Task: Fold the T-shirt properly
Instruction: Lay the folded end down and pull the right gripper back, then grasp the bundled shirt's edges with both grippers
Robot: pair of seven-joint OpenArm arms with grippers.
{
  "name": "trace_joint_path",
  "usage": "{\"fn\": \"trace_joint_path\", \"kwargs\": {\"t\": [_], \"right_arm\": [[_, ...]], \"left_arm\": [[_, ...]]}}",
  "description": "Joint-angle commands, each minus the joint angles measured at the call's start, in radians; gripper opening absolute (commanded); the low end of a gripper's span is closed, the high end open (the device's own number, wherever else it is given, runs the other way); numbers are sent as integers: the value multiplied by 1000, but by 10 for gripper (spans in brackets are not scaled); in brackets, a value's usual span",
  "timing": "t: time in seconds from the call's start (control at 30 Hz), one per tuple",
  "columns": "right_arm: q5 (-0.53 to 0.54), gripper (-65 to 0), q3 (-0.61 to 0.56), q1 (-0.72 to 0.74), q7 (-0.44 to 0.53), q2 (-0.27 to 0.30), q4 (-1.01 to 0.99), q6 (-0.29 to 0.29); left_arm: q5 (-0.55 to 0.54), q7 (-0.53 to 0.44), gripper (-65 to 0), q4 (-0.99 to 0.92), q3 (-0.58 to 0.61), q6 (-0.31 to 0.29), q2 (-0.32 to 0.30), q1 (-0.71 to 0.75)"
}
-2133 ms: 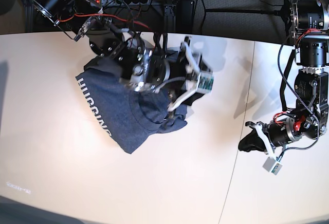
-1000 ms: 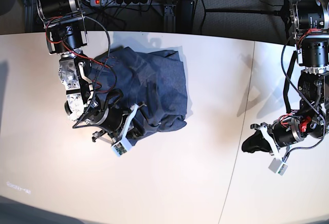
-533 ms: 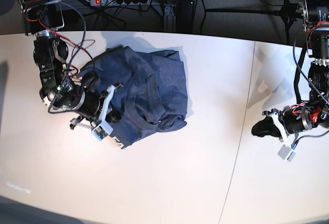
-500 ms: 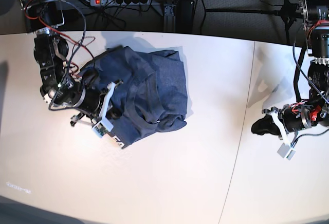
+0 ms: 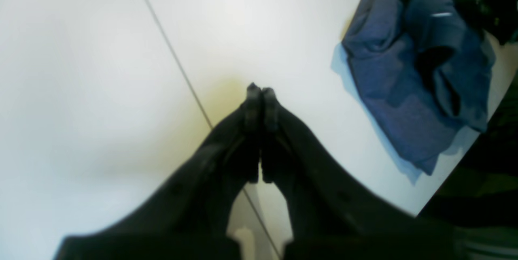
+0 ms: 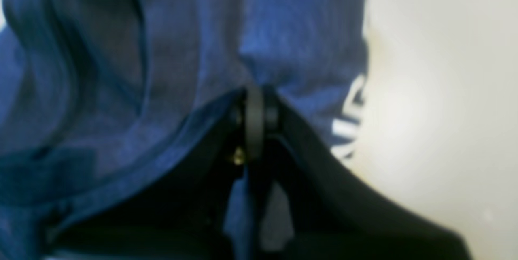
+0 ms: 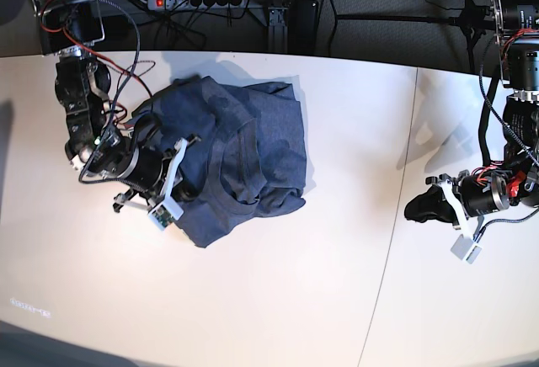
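In the base view the right end effector (image 7: 181,188) sits at the far left of the tabletop (image 7: 278,300), its tips pinched together on a fold of the T-shirt (image 7: 244,152); the right wrist view confirms cloth caught between the closed tips, w/ fabric bunched all round them; white block letters (image 6: 349,124) show at the shirt's edge there, but only a fragment is visible & too blurred to read; the rest of the print is folded under or hidden. The shirt lies crumpled in a heap, left of centre on the tabletop, nr the back edge; neckline & sleeves can't be made out for sure among the folds. Behind the tabletop, a power strip (image 7: 206,0) w/ a red switch & loose cables (image 7: 126,26); a seam (image 7: 396,215) runs front to back thru the tabletop, right of centre. Far right, the left end effector (image 7: 418,207) is well apart from the shirt, tips pressed together on nothing, just beside the seam; its wrist view is bright & soft, w/ the shirt at the top right corner, partly cut off by the frame.
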Motion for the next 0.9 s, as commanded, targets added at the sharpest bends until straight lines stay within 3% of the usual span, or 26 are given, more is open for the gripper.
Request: {"fn": "trace_joint_path", "kwargs": {"t": [0.0,0.13,0.3,0.53,0.87], "right_arm": [[32,-650,11,17,-8,11,34,-4],[113,-650,13,-14,-92,19,85,-3],[118,-650,13,-143,-92,56,185,-3],[118,-650,13,-205,-27,54,185,-3],[119,-650,12,-97,-11,-71,64,-3]], "left_arm": [[-27,3,-650,26,-7,-10,-17,-21],[-93,68,-650,50,-7,-10,-17,-18],[-211,159,-650,98,-7,-10,-17,-2],[-222,159,-650,257,-7,-10,-11,72],[-220,159,-650,354,-6,-10,76,131]]}}
